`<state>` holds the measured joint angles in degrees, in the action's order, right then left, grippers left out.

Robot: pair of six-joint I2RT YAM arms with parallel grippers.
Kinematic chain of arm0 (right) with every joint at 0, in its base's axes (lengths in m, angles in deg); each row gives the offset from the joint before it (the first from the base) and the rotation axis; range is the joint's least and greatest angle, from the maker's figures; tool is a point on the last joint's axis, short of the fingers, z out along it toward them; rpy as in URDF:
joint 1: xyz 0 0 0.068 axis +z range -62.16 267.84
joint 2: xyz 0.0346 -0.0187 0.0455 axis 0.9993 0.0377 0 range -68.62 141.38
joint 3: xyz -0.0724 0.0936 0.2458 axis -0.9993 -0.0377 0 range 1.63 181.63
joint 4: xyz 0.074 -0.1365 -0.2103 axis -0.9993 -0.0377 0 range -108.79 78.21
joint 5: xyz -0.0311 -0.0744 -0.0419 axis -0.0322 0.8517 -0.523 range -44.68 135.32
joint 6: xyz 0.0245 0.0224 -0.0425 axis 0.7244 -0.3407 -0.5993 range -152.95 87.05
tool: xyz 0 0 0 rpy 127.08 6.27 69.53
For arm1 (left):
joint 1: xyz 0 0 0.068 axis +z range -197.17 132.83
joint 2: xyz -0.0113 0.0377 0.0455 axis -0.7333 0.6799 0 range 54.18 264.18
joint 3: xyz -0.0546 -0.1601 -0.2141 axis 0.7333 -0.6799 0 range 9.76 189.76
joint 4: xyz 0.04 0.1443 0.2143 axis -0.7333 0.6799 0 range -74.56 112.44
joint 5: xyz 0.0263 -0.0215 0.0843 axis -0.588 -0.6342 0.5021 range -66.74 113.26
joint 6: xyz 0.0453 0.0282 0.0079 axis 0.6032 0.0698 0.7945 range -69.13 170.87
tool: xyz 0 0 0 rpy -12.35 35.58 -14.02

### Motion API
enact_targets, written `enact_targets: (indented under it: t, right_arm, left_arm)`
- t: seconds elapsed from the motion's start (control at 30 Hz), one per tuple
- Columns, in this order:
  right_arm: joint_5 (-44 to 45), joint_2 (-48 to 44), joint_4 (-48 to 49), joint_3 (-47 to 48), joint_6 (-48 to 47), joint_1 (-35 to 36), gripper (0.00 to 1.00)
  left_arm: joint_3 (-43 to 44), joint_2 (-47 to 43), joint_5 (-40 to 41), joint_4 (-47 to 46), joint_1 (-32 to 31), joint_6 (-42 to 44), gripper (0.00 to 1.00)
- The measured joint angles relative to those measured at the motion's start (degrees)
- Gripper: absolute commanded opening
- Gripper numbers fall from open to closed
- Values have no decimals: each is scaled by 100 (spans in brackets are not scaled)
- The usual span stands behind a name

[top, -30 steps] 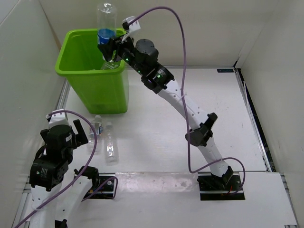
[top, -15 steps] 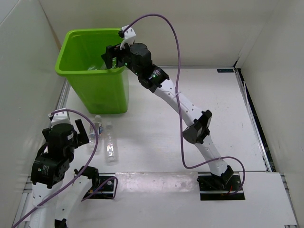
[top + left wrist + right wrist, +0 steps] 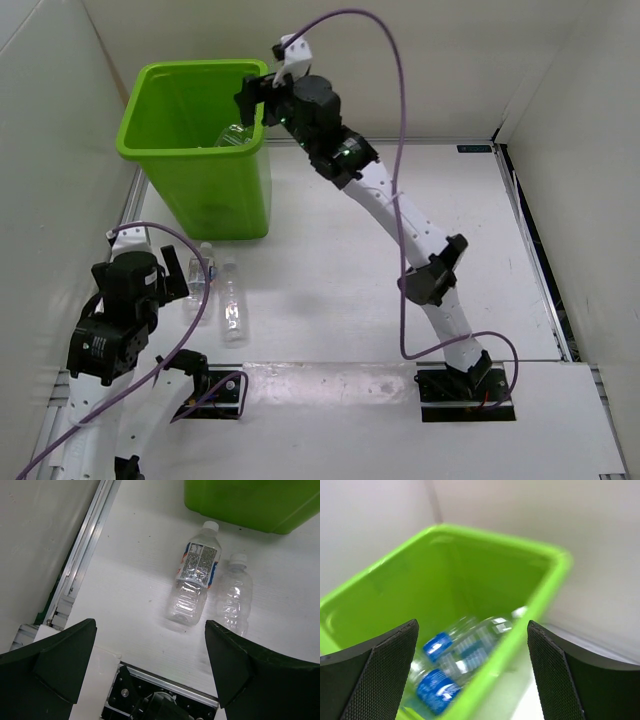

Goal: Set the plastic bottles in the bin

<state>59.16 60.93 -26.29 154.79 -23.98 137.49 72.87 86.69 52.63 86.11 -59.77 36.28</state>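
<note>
Hanging over the tall lime-green plastic bin, the right pincer is spread wide, holding nothing; clear plastic bottles inside, at seven o'clock, look blurry.

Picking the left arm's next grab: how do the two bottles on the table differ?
The labelled bottle wears a printed wrap; the bare bottle shows none. The labelled bottle looks wider, the bare bottle slimmer. The labelled bottle's cap lies nearer the bin than the bare bottle's. Both lie flat, white caps toward the bin.
</note>
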Motion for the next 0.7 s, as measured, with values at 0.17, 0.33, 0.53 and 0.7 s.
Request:
enact_targets:
  t: [0.17,0.33,0.53,0.7]
  right_arm:
    - [949,-1233,-90,-481,-525,-127,90]
    - [1665,-3222,52,-2037,-658,-391,90]
    - [2188,-5737,-332,-4833,-365,-485,90]
    - [2162,-6763,-1996,-5657,461,-702,90]
  left_arm:
    - [111,85,46,-94,0,133,100]
    - [155,35,7,-326,0,131,100]
    - [-177,-57,-1071,-684,0,-389,100]
    - [-881,149,-1816,-811,-131,-1058,100]
